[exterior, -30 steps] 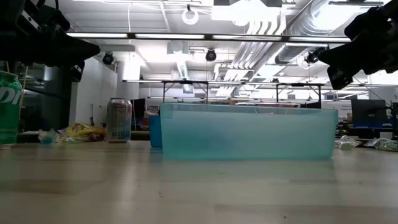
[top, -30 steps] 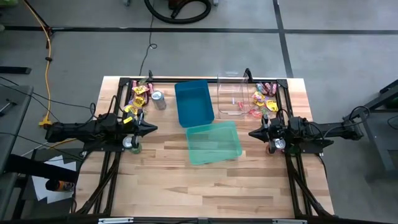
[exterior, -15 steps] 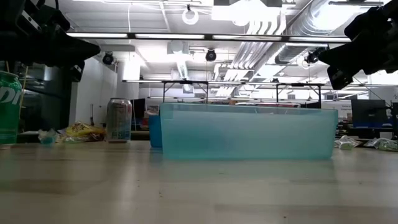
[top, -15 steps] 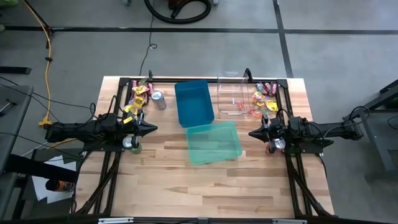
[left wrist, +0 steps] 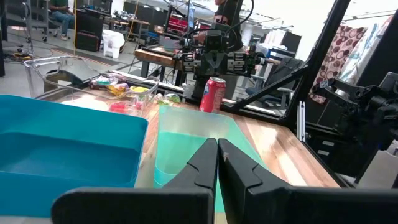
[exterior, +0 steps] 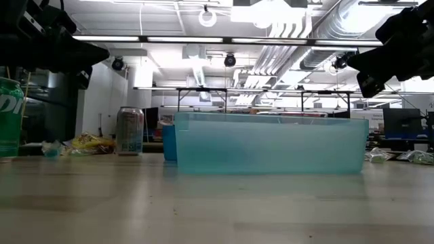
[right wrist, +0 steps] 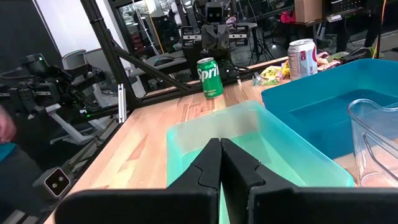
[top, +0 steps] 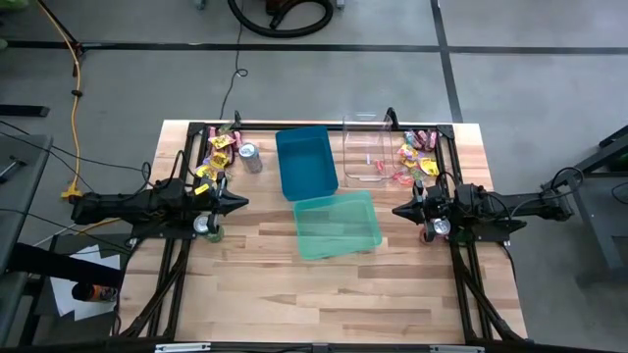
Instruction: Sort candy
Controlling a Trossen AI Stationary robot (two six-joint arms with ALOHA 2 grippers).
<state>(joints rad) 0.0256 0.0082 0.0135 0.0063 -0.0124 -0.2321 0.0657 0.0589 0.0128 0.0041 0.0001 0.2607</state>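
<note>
While both arms hover empty over the worktop (top: 324, 284), the step is a first reach. Left pincer (top: 241, 203), fingers together, has yellow candy (top: 218, 149) heaped just behind it, beside a silver can (top: 249, 155); the heap shows no common long axis. Right pincer (top: 397, 210), also together, has candy (top: 420, 157) behind it: part the fingers, take 1 piece only.
</note>
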